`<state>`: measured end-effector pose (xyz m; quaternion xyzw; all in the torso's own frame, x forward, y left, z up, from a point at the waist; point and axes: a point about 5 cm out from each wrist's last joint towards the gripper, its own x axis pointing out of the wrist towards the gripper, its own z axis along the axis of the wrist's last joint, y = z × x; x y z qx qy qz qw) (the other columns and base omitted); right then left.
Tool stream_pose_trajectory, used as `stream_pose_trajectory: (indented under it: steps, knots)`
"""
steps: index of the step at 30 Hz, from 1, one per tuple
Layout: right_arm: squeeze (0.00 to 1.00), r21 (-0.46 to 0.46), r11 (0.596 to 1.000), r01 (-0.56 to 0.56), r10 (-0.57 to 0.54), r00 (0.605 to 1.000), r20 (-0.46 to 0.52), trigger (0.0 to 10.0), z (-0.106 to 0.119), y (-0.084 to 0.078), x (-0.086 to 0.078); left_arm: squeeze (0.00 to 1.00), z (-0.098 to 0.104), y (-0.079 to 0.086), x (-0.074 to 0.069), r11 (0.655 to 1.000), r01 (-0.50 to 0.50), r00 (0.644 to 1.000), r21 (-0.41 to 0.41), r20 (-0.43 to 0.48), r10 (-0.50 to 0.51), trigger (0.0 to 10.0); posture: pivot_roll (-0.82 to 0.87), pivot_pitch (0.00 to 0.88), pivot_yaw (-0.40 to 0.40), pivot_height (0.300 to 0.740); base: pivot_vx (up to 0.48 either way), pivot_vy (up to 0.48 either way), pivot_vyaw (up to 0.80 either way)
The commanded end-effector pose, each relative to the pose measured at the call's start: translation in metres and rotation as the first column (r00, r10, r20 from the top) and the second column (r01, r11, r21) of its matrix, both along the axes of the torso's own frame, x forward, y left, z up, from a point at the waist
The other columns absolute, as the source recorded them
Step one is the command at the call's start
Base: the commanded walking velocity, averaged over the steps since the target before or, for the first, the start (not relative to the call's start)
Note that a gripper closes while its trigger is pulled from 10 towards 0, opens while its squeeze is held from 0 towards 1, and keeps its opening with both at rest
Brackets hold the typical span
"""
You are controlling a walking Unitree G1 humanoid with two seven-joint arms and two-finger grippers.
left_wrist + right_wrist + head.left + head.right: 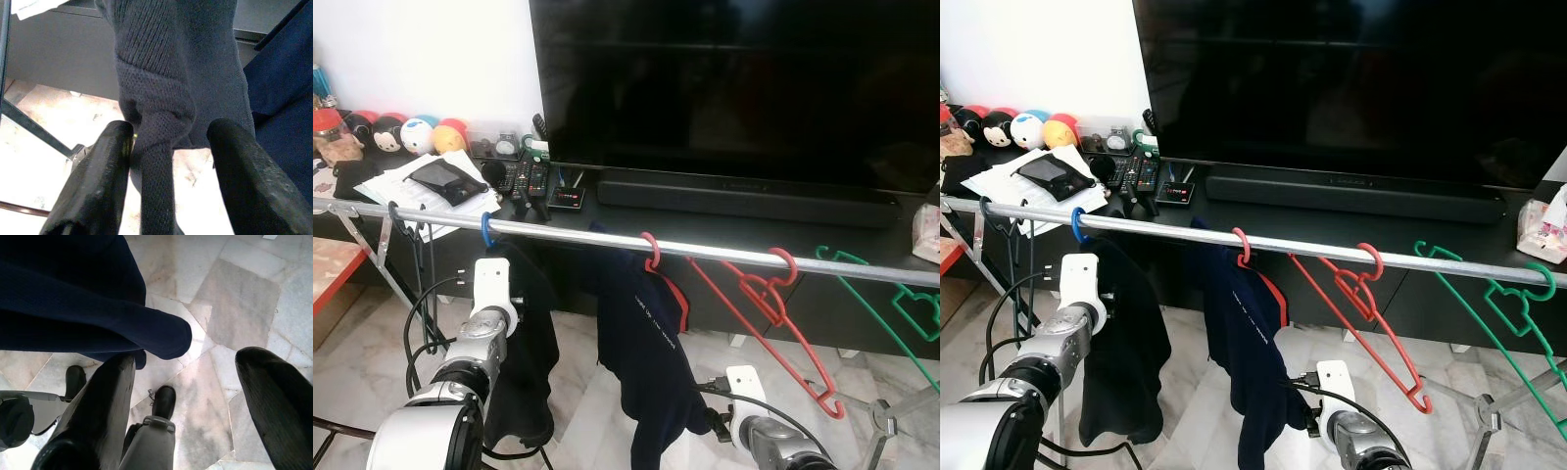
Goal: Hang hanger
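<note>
**Both grippers spread wide below the rail**

I see my left gripper (pixel 168 181) with its two black fingers spread apart, a hanging fold of the dark grey knit garment (pixel 161 98) dangling between them; the fabric brushes or nearly brushes one finger, but nothing is pinched. From the head cameras, that arm is raised just under the metal rail (pixel 607 235), right beside the black garment (pixel 524 362) that hangs from the blue hook (pixel 486 231).

My right gripper (pixel 188 416) is also spread wide and holds nothing. It sits low, well below the rail, near the hem of the navy garment (pixel 646 362), with marble floor (pixel 234 308) beneath it.

The navy garment hangs on the rail from a red hook (pixel 651 252). Further along the rail towards my right, the bare red hanger (pixel 769 304) is hooked over the bar and tilts downward. Beyond it, a green hanger (pixel 891 304) also hangs from the rail.

Behind the rail stands a large television (pixel 734 88) with a soundbar (pixel 744 201), on a dark cabinet carrying remotes (pixel 529 178), papers (pixel 411 186) and round plush toys (pixel 406 132).
</note>
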<state>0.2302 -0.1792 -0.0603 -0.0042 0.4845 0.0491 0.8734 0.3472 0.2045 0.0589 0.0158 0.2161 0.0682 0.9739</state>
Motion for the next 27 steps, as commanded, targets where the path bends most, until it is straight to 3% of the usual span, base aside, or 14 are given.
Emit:
stream_pose_trajectory:
  steps: [1, 27]
  knots:
    - [0.0, 0.007, 1.0, 0.011, -0.011, 1.0, 0.009, 10.0, 0.0023, -0.0008, 0.0034, 0.0, 0.0005, 0.0018, 0.0006, 1.0, 0.002, 1.0, 0.007, -0.012, -0.002, 0.0, -0.07, 0.0, -0.023, 0.74, 0.0, 0.0, 0.0]
    - [0.0, 0.009, 1.0, 0.014, -0.014, 1.0, 0.009, 10.0, 0.0023, -0.001, 0.0034, 0.0, 0.0008, 0.0043, -0.0007, 1.0, 0.006, 1.0, -0.01, 0.025, -0.006, 0.0, -0.07, 0.0, -0.025, 0.74, 0.0, 0.0, 0.0]
